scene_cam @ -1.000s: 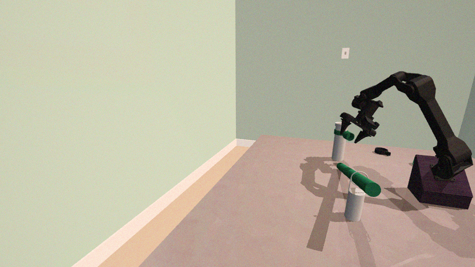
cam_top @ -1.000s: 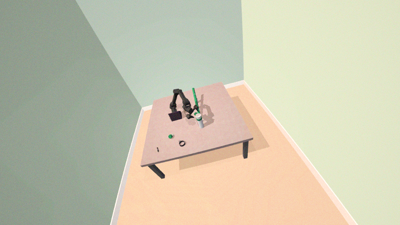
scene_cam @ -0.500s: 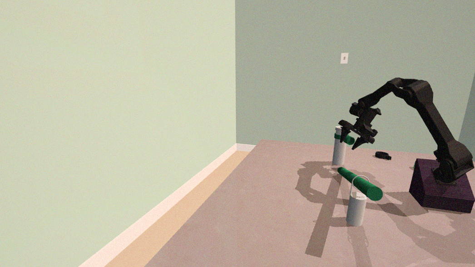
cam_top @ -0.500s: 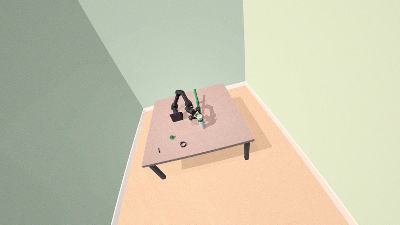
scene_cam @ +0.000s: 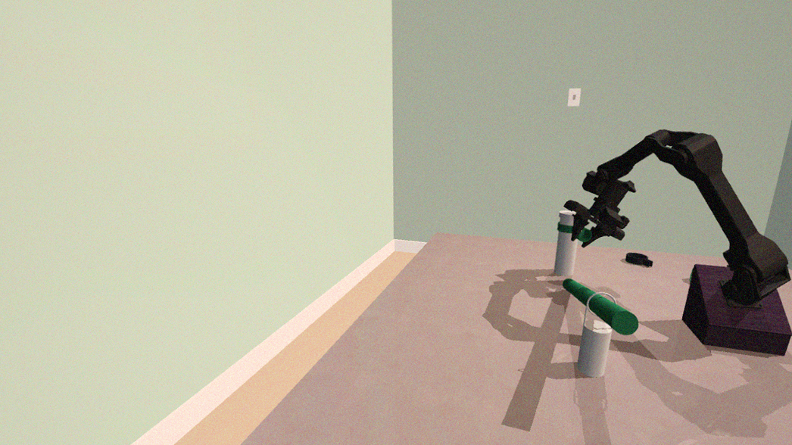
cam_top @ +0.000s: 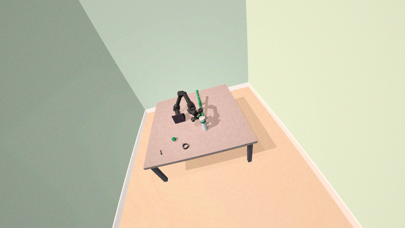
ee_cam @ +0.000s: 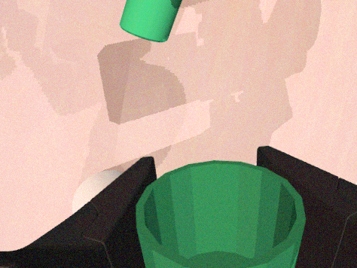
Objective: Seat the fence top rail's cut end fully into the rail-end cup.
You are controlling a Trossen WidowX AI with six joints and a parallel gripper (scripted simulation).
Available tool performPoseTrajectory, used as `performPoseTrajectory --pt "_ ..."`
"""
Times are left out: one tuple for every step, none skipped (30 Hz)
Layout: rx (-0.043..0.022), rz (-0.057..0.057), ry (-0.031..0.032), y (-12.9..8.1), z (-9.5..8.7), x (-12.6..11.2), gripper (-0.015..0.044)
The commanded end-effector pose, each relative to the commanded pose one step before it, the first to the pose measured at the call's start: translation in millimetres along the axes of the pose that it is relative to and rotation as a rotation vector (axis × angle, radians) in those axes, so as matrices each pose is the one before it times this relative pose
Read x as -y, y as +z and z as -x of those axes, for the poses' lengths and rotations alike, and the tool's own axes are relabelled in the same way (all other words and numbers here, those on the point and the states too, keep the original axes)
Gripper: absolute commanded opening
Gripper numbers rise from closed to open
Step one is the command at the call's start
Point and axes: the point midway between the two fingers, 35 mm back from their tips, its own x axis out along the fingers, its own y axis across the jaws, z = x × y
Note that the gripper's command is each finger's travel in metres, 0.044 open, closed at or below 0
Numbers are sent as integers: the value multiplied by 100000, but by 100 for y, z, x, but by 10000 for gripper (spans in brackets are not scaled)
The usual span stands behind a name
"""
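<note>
My gripper [ee_cam: 206,158] [scene_cam: 585,234] [cam_top: 197,114] is shut on the green rail-end cup [ee_cam: 221,226] [scene_cam: 584,237], one black finger on each side of it. The cup hangs on the green brace band [scene_cam: 566,227] [cam_top: 203,121], which sits high on the big white post [scene_cam: 565,257] [cam_top: 204,126], just under its cap. The green top rail [scene_cam: 601,308] [cam_top: 199,101] slopes through the loop cap of the short post [scene_cam: 591,352]. Its cut end [ee_cam: 153,3] lies apart from the cup's mouth, up and to the left in the wrist view.
The arm's dark base block [scene_cam: 736,317] [cam_top: 178,118] stands on the table [cam_top: 225,133]. A black ring [scene_cam: 638,258] [cam_top: 185,145], a small green part [cam_top: 173,138] and a small black pin [cam_top: 160,152] lie loose toward the table's front-left.
</note>
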Motion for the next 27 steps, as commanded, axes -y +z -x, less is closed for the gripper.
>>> performPoseTrajectory --pt "-1477 -2471 139 -7 -207 240 0" --pt "-353 -624 -17 2 -33 59 0" --pt "-233 -412 -14 2 -22 39 0" --pt "-110 -192 5 -1 -11 17 0" --pt "-232 -408 10 -2 -23 37 0" --pt "-300 -526 9 -2 -29 48 0" --pt "-391 -687 5 -1 -38 63 0" --pt "-510 -897 -5 0 -49 83 0" --pt "-448 -790 -14 1 -43 74 0" --pt "-359 -633 -18 2 -34 60 0" --pt "-235 -415 -15 2 -22 40 0" --pt "-83 -146 -6 1 -8 14 0" --pt "-106 -186 5 -1 -10 17 0" --pt "-223 -391 10 -1 -22 35 0" --pt "-286 -502 9 -1 -28 46 0" --pt "-373 -655 6 -1 -36 60 0" --pt "-487 -857 -3 0 -47 80 0" --pt "-434 -764 -12 1 -41 72 0" --pt "-356 -629 -17 2 -34 60 0" --pt "-236 -417 -15 2 -22 40 0" --pt "-83 -147 -6 1 -8 14 0" --pt "-106 -186 5 -1 -10 17 0" --pt "-222 -389 10 -1 -22 35 0" --pt "-284 -499 9 -1 -28 46 0" --pt "-371 -651 6 -1 -36 60 0" --pt "-485 -852 -3 0 -47 79 0" --pt "-577 -1016 -18 2 -55 96 0"
